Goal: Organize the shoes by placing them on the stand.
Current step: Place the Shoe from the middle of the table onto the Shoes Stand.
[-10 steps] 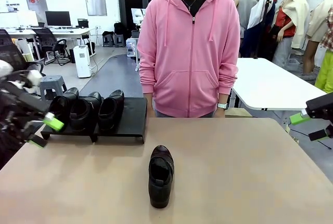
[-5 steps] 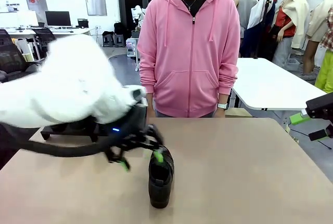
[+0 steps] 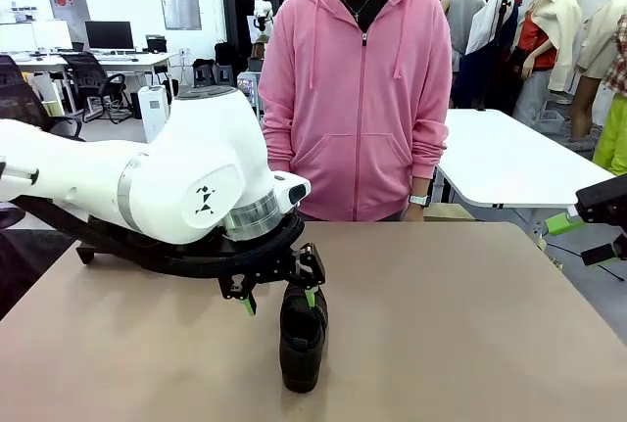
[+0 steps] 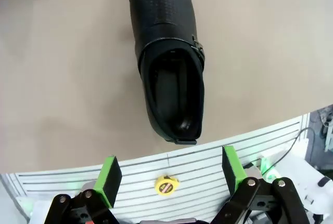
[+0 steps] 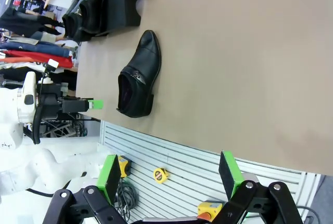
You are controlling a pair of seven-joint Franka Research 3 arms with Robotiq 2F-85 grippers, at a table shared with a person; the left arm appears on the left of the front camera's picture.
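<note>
One glossy black shoe lies alone mid-table, toe away from the robot's side. My left gripper hangs just above its heel end, jaws open with nothing between them. In the left wrist view the shoe lies beyond the open gripper, its opening facing up. My right gripper waits open at the table's right edge, off the table. In the right wrist view, beyond the open right gripper, are the lone shoe and the black stand carrying other shoes. In the front view my left arm hides most of the stand.
A person in a pink hoodie stands at the table's far edge, hands down. A white table stands behind on the right. A yellow tape measure lies on the slatted floor below the table's near edge.
My left arm has swung from beside the stand at the left to over the lone shoe, gripper still open. The right arm and the shoe have not moved.
</note>
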